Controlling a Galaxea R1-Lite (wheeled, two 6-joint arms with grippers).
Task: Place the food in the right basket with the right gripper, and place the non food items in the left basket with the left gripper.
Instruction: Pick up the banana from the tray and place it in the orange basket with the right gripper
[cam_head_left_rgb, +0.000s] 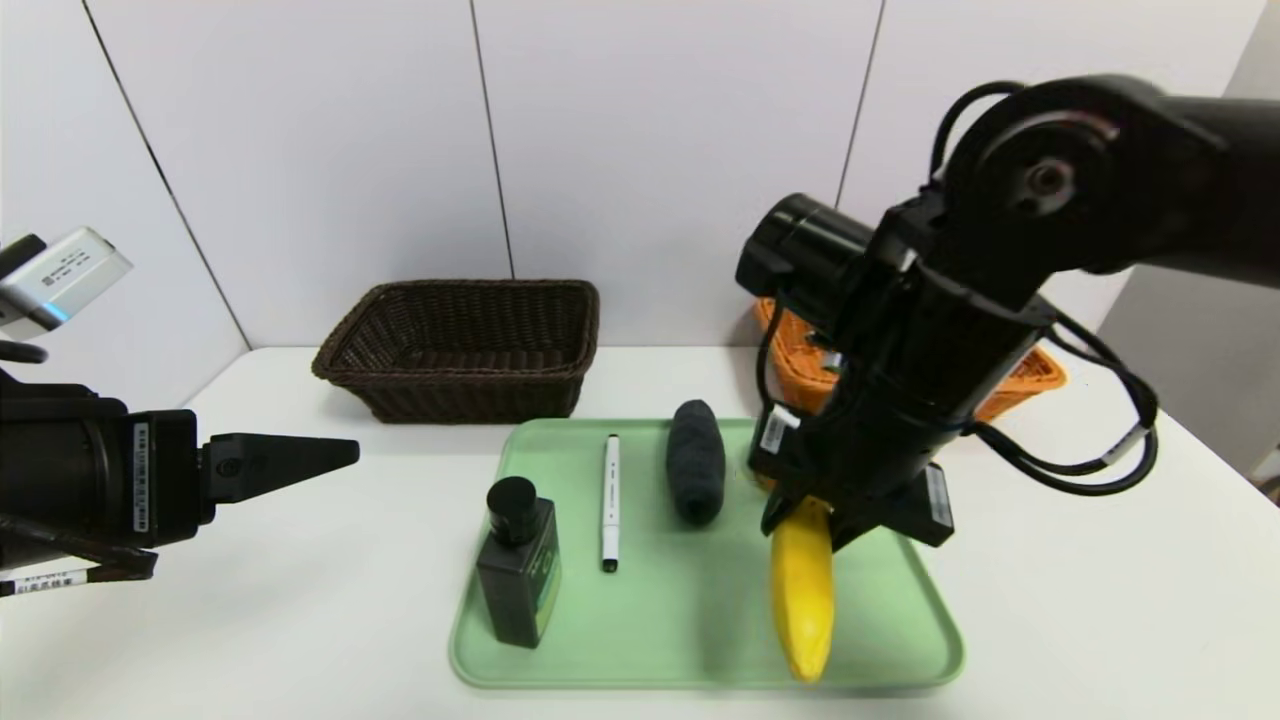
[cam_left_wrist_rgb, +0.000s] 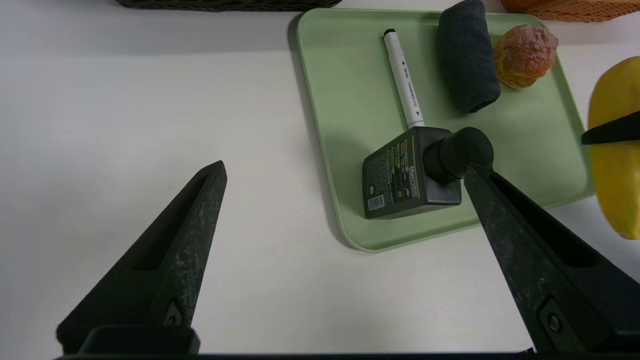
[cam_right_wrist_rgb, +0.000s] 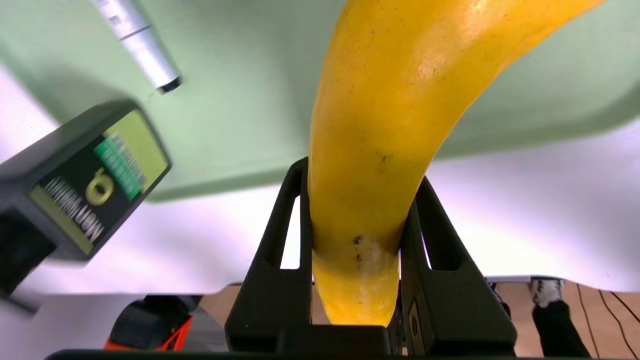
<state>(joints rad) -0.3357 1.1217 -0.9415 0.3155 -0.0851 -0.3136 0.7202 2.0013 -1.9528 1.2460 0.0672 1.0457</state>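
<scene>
My right gripper (cam_head_left_rgb: 800, 512) (cam_right_wrist_rgb: 361, 175) is shut on one end of the yellow banana (cam_head_left_rgb: 802, 590) (cam_right_wrist_rgb: 395, 100), which slants down over the right side of the green tray (cam_head_left_rgb: 700, 630). On the tray lie the dark bottle (cam_head_left_rgb: 520, 575) (cam_left_wrist_rgb: 410, 175), the white marker (cam_head_left_rgb: 610, 500) (cam_left_wrist_rgb: 404, 82) and the rolled grey cloth (cam_head_left_rgb: 696, 473) (cam_left_wrist_rgb: 467, 55). The bread roll (cam_left_wrist_rgb: 524, 56) sits beside the cloth, hidden in the head view by my right arm. My left gripper (cam_head_left_rgb: 340, 455) (cam_left_wrist_rgb: 344, 169) hovers open over the table left of the tray.
The dark brown left basket (cam_head_left_rgb: 465, 345) stands behind the tray at the back left. The orange right basket (cam_head_left_rgb: 1030, 378) is at the back right, mostly behind my right arm. A white wall rises just past both baskets.
</scene>
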